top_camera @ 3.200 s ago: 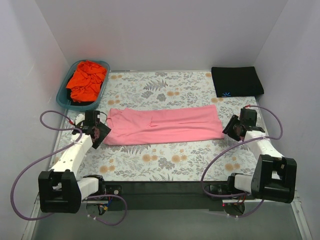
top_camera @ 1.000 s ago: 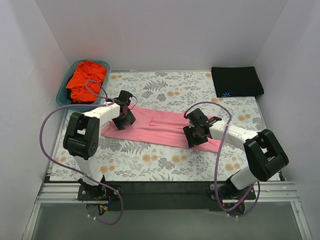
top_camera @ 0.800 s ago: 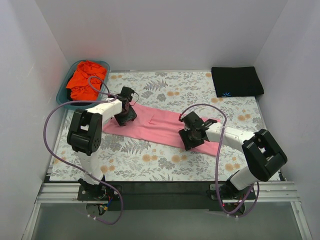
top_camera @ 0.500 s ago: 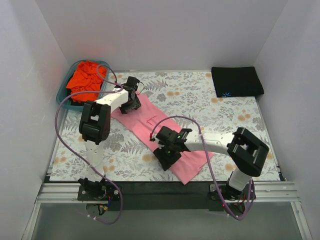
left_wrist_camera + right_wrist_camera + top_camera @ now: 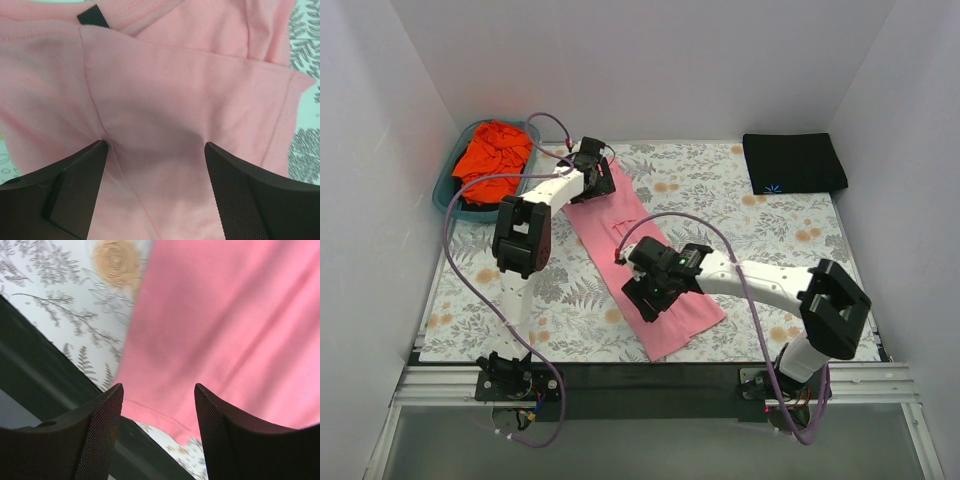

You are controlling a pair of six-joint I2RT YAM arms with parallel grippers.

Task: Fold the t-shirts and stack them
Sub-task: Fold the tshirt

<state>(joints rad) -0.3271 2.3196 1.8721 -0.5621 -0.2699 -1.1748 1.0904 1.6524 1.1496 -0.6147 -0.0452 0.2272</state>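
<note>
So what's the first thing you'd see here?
The bright pink t-shirt, slanting across the flowery table, with the left gripper at its far end and the right gripper at its near end. Then the orange-red shirt bunched in the teal basket far left, and the folded black shirt far right.

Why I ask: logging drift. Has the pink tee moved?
Yes: the pink tee swung diagonal, its right end leaving the black tee for the near table edge.

place: robot lab cell | white walls (image 5: 650, 70) | floral tablecloth (image 5: 705, 190) | aluminium rail (image 5: 640, 385)
</note>
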